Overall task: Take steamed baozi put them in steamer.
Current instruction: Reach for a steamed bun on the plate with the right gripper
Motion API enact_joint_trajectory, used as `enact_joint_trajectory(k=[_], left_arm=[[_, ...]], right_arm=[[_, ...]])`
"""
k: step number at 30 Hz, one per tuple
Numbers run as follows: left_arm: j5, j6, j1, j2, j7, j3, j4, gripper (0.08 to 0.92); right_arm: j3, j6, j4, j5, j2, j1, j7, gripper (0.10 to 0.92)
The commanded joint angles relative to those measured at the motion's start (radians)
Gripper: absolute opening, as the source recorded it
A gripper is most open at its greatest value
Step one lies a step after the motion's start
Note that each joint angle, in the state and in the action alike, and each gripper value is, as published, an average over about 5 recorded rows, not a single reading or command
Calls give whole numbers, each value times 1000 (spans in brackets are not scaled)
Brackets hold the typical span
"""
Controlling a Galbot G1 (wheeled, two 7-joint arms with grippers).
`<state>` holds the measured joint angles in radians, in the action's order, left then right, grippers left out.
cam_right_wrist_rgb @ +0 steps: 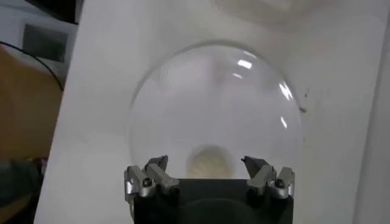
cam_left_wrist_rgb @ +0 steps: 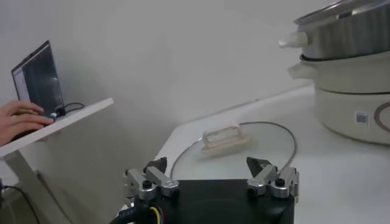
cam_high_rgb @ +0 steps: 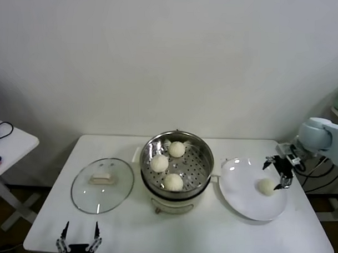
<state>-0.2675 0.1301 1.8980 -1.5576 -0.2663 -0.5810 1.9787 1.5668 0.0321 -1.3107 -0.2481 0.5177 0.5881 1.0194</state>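
The steel steamer (cam_high_rgb: 204, 151) stands mid-table on its cream pot base and holds three steamed baozi (cam_high_rgb: 176, 149) (cam_high_rgb: 159, 163) (cam_high_rgb: 174, 181). One more baozi (cam_high_rgb: 266, 186) (cam_right_wrist_rgb: 209, 162) lies on the white plate (cam_high_rgb: 239, 190) (cam_right_wrist_rgb: 183, 103) at the right. My right gripper (cam_high_rgb: 276, 172) (cam_right_wrist_rgb: 207, 165) hangs open well above that baozi, its fingers apart and not touching it. My left gripper (cam_high_rgb: 79, 235) (cam_left_wrist_rgb: 210, 165) stays parked open at the table's front left edge, holding nothing. The steamer (cam_left_wrist_rgb: 341, 24) also shows in the left wrist view.
A round glass lid (cam_high_rgb: 102, 185) (cam_left_wrist_rgb: 234, 141) with a pale handle lies flat left of the steamer. A white side table (cam_high_rgb: 10, 146) (cam_left_wrist_rgb: 55, 125) stands off the left edge, with a laptop (cam_left_wrist_rgb: 38, 79) and a person's hand (cam_left_wrist_rgb: 21, 115) on it. Cables hang at the right.
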Motion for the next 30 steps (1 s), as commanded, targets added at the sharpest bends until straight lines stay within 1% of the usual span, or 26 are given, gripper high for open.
enact_joint_trajectory(k=[1, 9, 23, 30], left_arm=[[-2, -2, 3, -2, 1, -6, 0, 823], [-6, -2, 0, -8, 5, -7, -8, 823], [-7, -1, -3, -7, 6, -11, -13, 823], [-6, 0, -5, -6, 4, -15, -17, 823]], right_arm=[[-343, 40, 185, 110, -11, -387, -38, 823], [-400, 10, 240, 132, 36, -435, -61, 823], [-428, 14, 301, 151, 102, -457, -75, 821], [-431, 17, 308, 159, 111, -461, -78, 735]])
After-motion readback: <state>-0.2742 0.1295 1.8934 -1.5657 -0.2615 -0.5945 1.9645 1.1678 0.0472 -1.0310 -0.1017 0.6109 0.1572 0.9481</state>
